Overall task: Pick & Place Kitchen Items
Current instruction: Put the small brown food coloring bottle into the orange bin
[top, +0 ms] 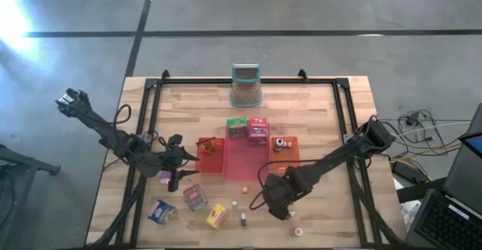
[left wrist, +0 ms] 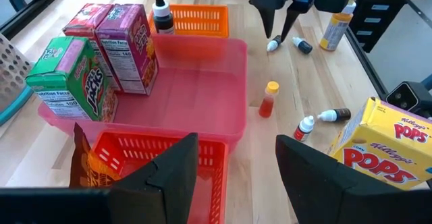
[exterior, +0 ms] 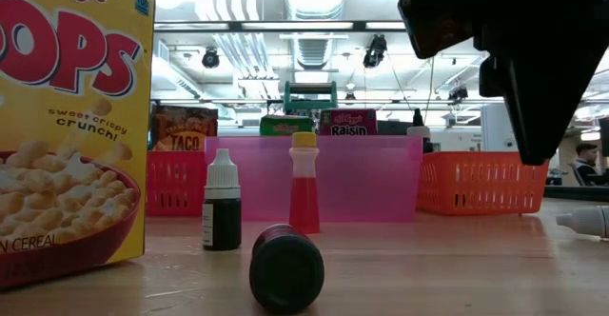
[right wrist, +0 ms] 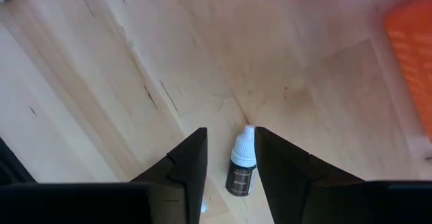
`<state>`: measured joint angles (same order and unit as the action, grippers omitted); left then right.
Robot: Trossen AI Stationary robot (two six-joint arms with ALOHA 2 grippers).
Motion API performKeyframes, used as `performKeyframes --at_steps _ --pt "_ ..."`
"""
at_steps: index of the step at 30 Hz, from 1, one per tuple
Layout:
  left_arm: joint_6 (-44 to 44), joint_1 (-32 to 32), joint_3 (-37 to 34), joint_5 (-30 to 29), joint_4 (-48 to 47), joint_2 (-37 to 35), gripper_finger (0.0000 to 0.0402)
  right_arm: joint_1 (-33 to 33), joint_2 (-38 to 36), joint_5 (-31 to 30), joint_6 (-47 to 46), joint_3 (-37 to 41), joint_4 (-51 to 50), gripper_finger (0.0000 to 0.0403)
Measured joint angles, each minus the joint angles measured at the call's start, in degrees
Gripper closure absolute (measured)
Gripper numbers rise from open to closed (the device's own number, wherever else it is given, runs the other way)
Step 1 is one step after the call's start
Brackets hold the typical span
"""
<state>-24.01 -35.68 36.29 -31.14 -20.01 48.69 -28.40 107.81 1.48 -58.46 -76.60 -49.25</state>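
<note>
While the right gripper hangs low over the near part of the bench, a small bottle lies flat on the wood right between its two dark fingers, which stand apart with a gap on only one side of it. The bottle's long axis runs along the fingers' reach and across their closing line, white cap pointing away from the wrist. So the thing to be picked lies straight below and between the jaws; as I judge it, a short drop and a squeeze is all the grasp needs. This arm is plainly the nearer one.

The bottle is tiny, with a dark body, a pale label band and a white pointed cap; being round, it may roll if one finger touches first.

Farther off, the left gripper waits with its fingers apart just in front of an orange tray, beside the pink tray. Beyond that gripper stand a green box and two pink boxes at the pink tray's far side. A little red bottle and a yellow cereal box sit off to its side.
</note>
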Motion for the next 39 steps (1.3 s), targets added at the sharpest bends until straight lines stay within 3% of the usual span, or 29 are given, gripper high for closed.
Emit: performKeyframes --at_steps 12,31,39 --pt "0.0 0.0 0.0 0.0 0.0 0.0 0.0197 0.0 0.0 1.6 -0.8 0.0 -3.0 0.0321" --pt "0.0 0.0 0.0 0.0 0.0 0.0 0.0197 -0.1 0.1 1.3 -2.7 0.6 -4.1 0.0285" --pt "0.0 0.0 0.0 0.0 0.0 0.0 0.0197 -0.2 0.1 -0.1 -3.3 0.9 -3.6 0.0296"
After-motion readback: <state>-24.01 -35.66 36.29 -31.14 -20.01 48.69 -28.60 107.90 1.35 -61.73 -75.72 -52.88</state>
